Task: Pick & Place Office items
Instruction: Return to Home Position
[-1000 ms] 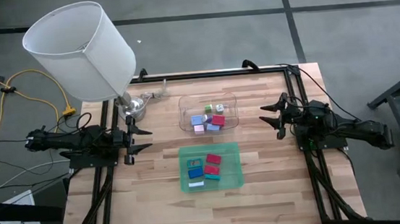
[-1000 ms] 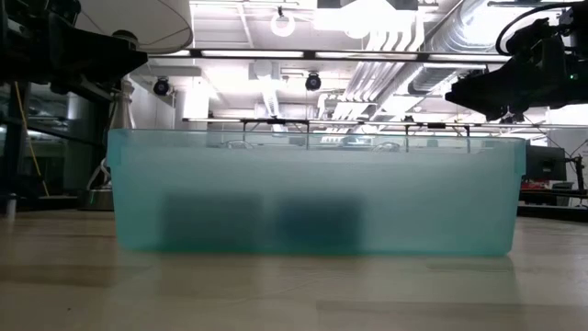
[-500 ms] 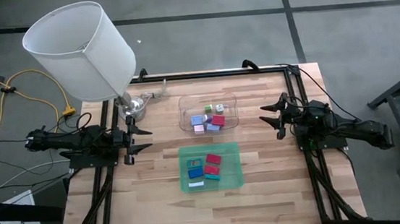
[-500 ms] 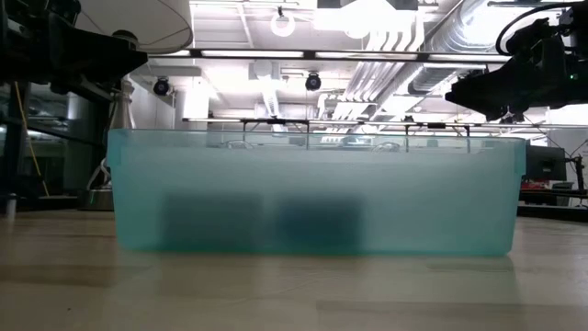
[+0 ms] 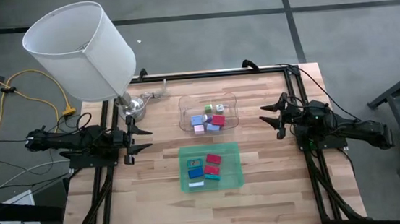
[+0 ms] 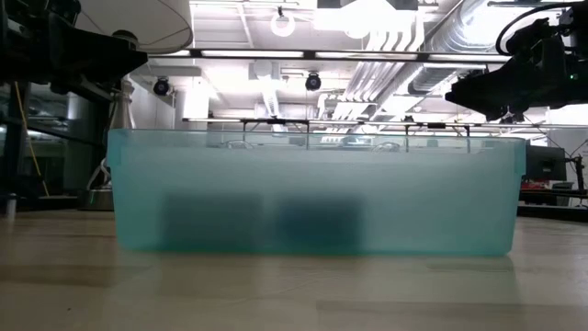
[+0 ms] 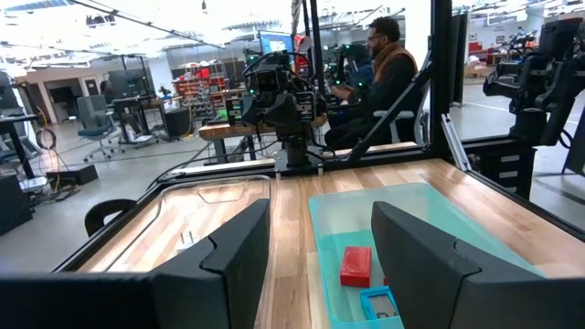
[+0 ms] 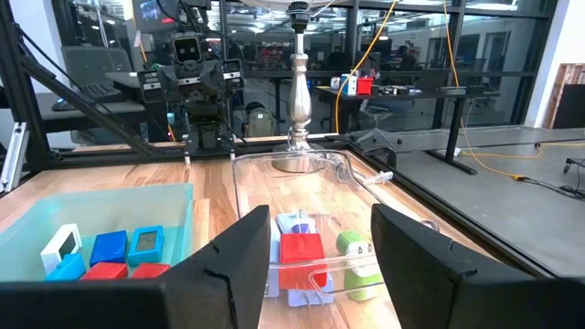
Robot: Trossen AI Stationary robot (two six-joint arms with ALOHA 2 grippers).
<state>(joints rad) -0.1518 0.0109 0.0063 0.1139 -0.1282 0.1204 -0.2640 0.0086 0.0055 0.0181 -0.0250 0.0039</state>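
Tabletop [image 6: 294, 294], blocks [image 6: 211, 219] blurred inside green tray [image 6: 441, 175]

White lampshade [image 5: 82, 53], green tray [image 5: 232, 179], clear tray [image 5: 188, 106], wooden table [image 5: 160, 192]

Matt wooden table [image 5: 159, 181], frosted green plastic tray [image 5: 233, 170], clear plastic tray [image 5: 188, 106].

Small flat blocks [image 5: 218, 120] lie in two clusters at frame centre: red, blue, green, white and pale ones in the clear tray [image 5: 188, 105], and red, blue, teal and white ones in the green tray [image 5: 232, 178] just below.
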